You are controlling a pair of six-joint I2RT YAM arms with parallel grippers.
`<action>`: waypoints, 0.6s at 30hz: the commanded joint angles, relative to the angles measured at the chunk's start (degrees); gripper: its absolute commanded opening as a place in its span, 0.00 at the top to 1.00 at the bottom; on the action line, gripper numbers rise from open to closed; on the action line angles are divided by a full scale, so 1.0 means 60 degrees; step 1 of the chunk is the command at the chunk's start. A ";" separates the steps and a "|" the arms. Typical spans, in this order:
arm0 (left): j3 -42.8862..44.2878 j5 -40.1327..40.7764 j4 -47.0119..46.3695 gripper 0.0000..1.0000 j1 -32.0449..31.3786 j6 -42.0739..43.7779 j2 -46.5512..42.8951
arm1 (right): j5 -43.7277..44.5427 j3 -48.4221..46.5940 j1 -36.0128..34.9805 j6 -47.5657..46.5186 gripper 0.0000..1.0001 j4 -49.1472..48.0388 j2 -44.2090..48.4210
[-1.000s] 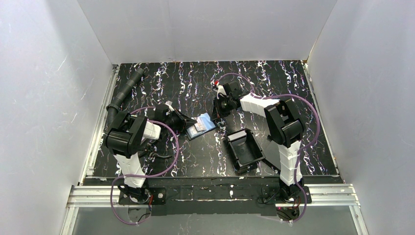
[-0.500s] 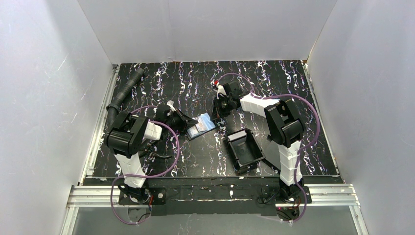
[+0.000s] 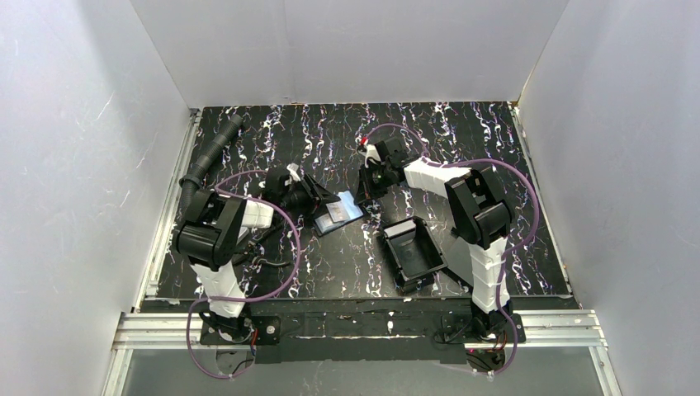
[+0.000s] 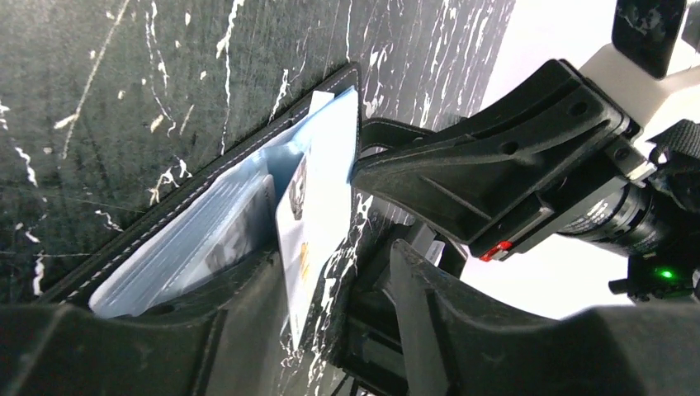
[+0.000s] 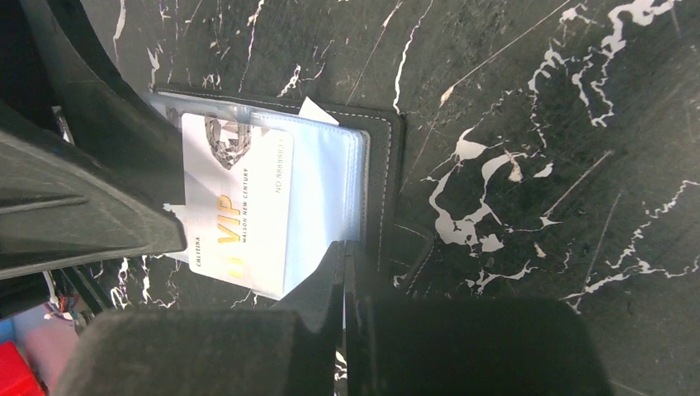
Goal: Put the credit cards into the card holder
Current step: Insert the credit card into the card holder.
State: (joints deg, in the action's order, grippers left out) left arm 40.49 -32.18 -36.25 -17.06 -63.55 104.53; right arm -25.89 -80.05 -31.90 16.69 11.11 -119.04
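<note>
- Top: card holder (image 3: 340, 214) lies open on the black marbled table (image 3: 272, 140), just left of the rimmed tray (image 3: 413, 250).
- Left wrist: left gripper (image 4: 334, 257) has its jaws partly apart. 1 glossy white card (image 4: 301, 247) sits in the gap, unpinched, on the pale blue sleeves.
- Right wrist: right gripper (image 5: 342, 256) has its jaws pressed together on the holder's stitched black edge.

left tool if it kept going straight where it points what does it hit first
Probably the white VIP card, whose near end lies between the left tool's open fingers, partly tucked in the card holder. Behind it is the shut right tool, though depth is unclear.
</note>
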 commanded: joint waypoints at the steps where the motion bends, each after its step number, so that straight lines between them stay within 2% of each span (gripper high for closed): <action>1: 0.0585 0.0205 0.3382 0.48 0.0042 0.1104 -0.0223 | -0.0110 -0.0324 -0.0073 -0.0071 0.99 0.0312 0.0235; 2: 0.0758 0.0231 0.3856 0.36 0.0034 0.1256 -0.0244 | -0.0109 -0.0336 -0.0072 -0.0071 0.99 0.0328 0.0240; 3: 0.0963 0.0326 0.4446 0.32 0.0040 0.1430 -0.0276 | -0.0102 -0.0363 -0.0074 -0.0082 0.99 0.0363 0.0241; 6: 0.1849 0.1030 0.6886 0.30 0.0014 0.2180 -0.0424 | -0.0091 -0.0399 -0.0074 -0.0115 0.99 0.0404 0.0213; 7: 0.2011 0.1135 0.7206 0.30 -0.0019 0.2317 -0.0478 | -0.0101 -0.0398 -0.0074 -0.0115 0.99 0.0396 0.0199; 13: 0.2479 0.1438 0.8117 0.29 -0.0143 0.2398 -0.0656 | -0.0153 -0.0402 -0.0074 -0.0086 0.99 0.0323 0.0124; 18: 0.2858 0.1884 0.8414 0.22 -0.0356 0.3171 -0.0975 | -0.0201 -0.0375 -0.0081 -0.0086 0.99 0.0316 0.0151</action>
State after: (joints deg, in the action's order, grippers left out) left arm 56.84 -27.11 4.08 -18.24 -50.92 101.06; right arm -26.06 -80.16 -32.03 16.51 13.10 -119.04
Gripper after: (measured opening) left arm 0.759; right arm 0.029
